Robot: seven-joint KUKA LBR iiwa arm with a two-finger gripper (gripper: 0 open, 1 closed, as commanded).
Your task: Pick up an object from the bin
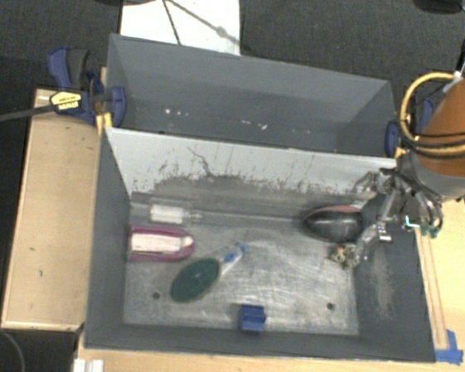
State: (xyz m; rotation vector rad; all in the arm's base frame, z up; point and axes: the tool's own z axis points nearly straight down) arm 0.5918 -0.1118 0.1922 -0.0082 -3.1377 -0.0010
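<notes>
Dark oval object (pixel 332 224) with a pinkish upper edge lies on the floor of the grey bin (pixel 251 100), with the gripper (pixel 350 253) just beside its right end, low over the floor. Whether the claw is open or closed, or has hold of anything, cannot be told. Well to the left of the oval object lie a clear tube (pixel 169 213) and a purple-and-white brush (pixel 159 243). To its lower left lies a green brush (pixel 195 280), and below it a small blue block (pixel 251 316).

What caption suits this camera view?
The tool low at the right of the grey metal bin, beside a dark shiny oval object; green round brush lies left.
</notes>
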